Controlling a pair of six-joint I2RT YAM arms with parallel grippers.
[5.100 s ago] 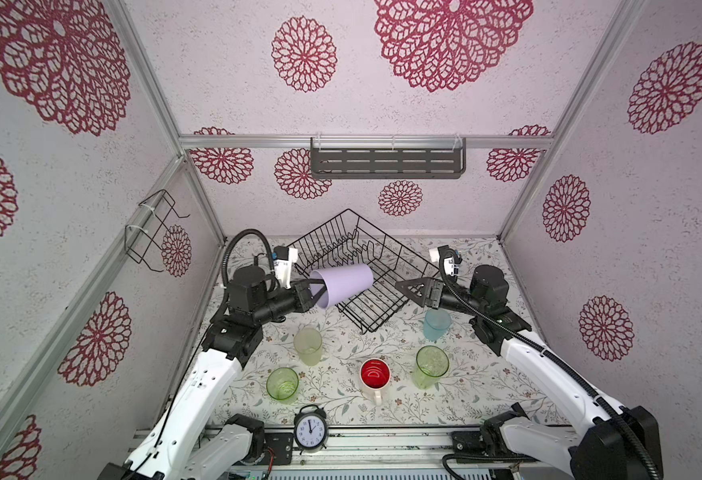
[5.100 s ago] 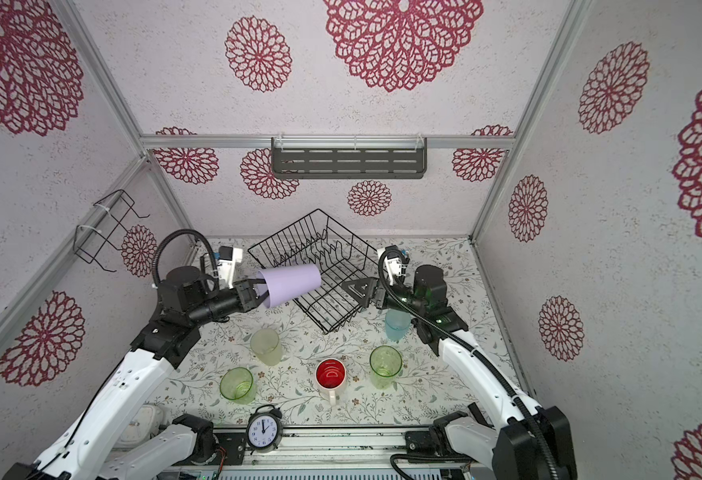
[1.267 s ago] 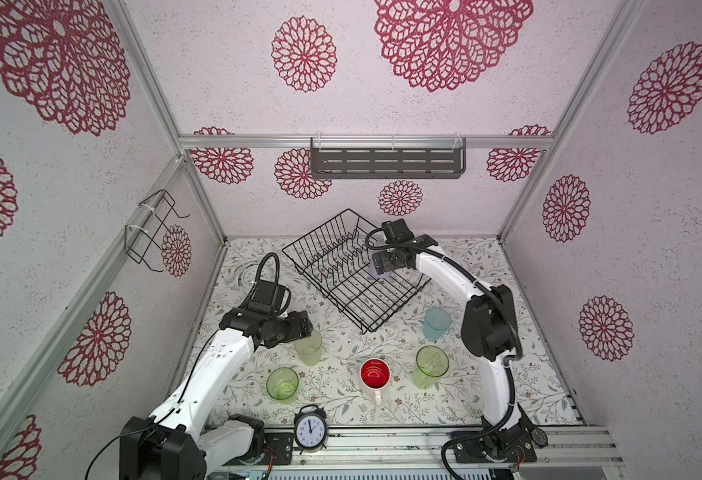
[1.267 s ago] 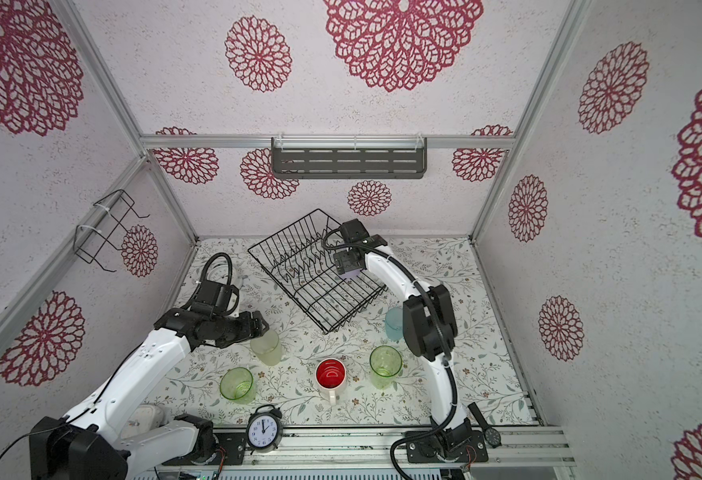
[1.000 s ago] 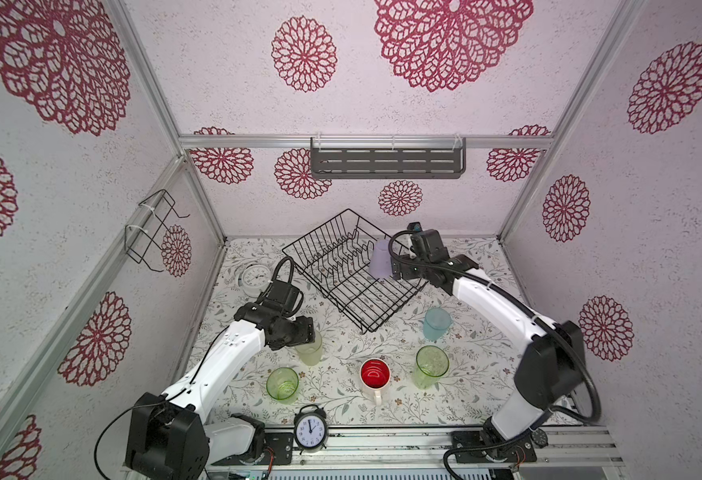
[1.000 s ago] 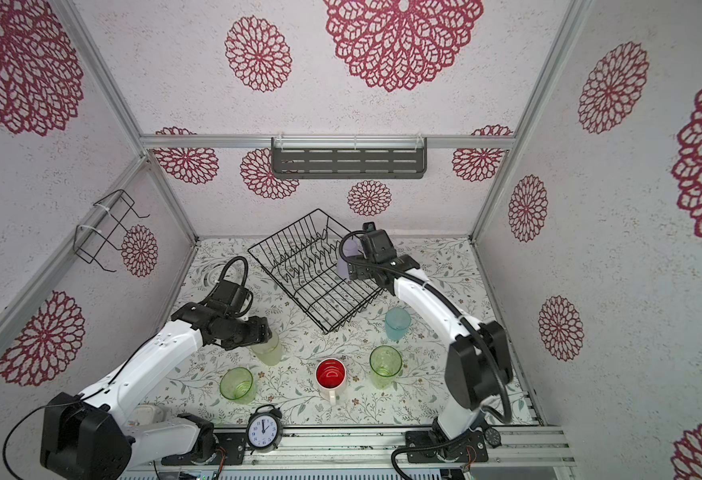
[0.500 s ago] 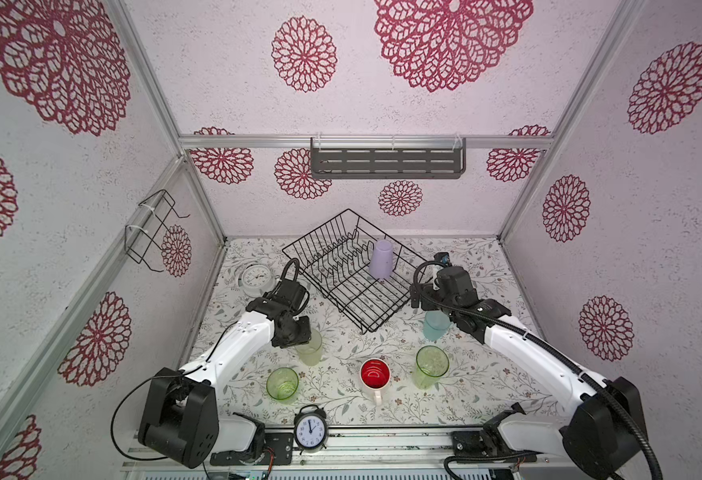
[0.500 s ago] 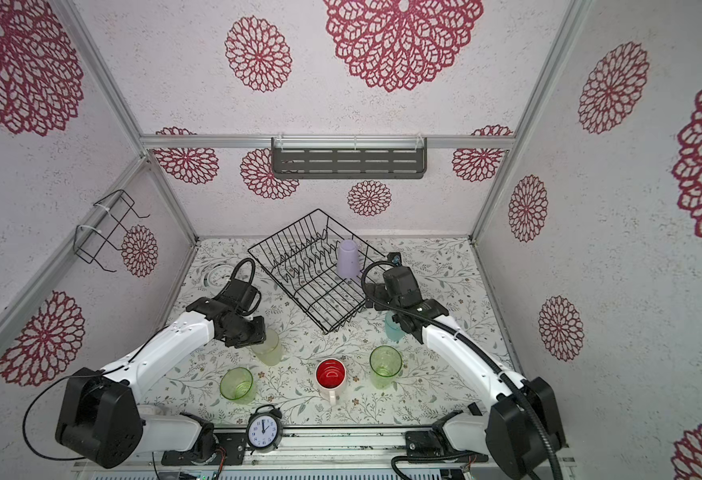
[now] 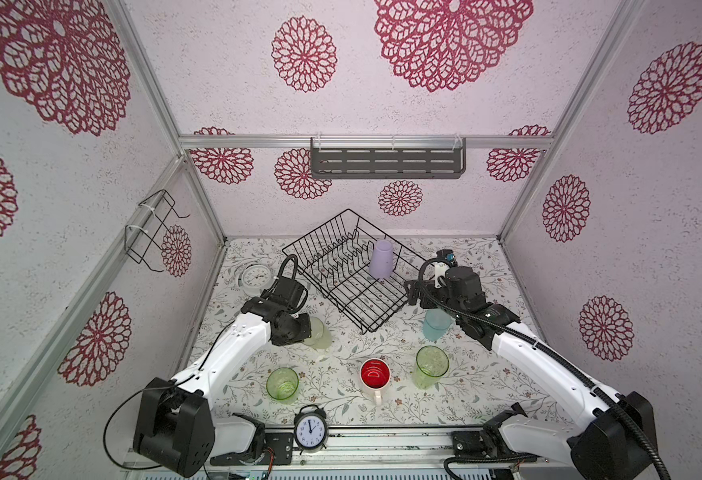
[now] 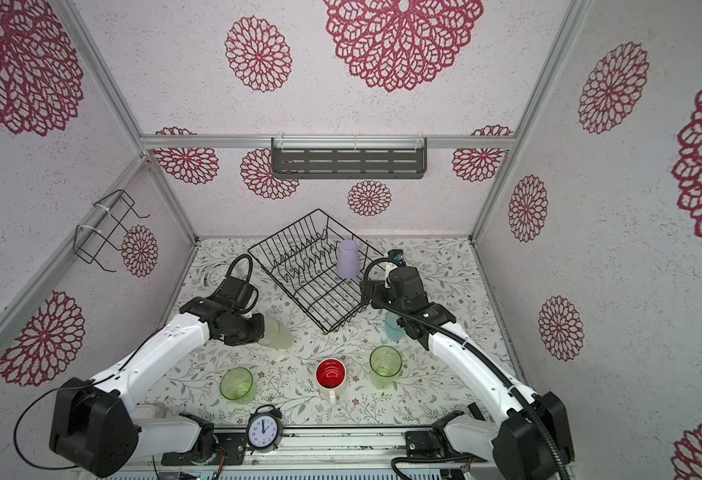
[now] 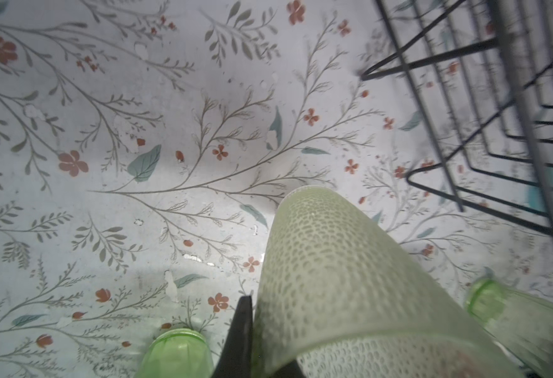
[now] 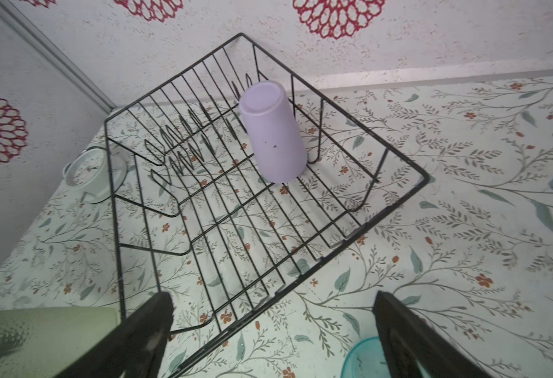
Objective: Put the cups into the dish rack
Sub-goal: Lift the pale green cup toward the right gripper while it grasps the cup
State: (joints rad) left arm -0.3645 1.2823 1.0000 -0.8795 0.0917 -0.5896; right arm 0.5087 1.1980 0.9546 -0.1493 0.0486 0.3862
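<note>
Clasping yellowish cup [image 9: 321, 336], left claw [image 9: 304, 327]

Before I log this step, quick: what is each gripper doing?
Left gripper: shut on the pale yellowish tumbler.
Right gripper: open, holding nothing.

Both top views are bright and evenly lit by soft, diffuse light, and only faint shadows fall on the desk [image 9: 486, 374]. The wide lens splays the walls [image 9: 224, 62] outward toward the edges. The left wrist view is dimmer and cooler in tone. There the pale cup [image 11: 334, 278] looks soft up close, and the rack [image 11: 514, 98] wires are smeared. The right wrist view is crisp on the lilac cup [image 12: 273, 134], while the right gripper [image 12: 272, 307] shows its dark fingers [image 12: 144, 330] out of focus.
</note>
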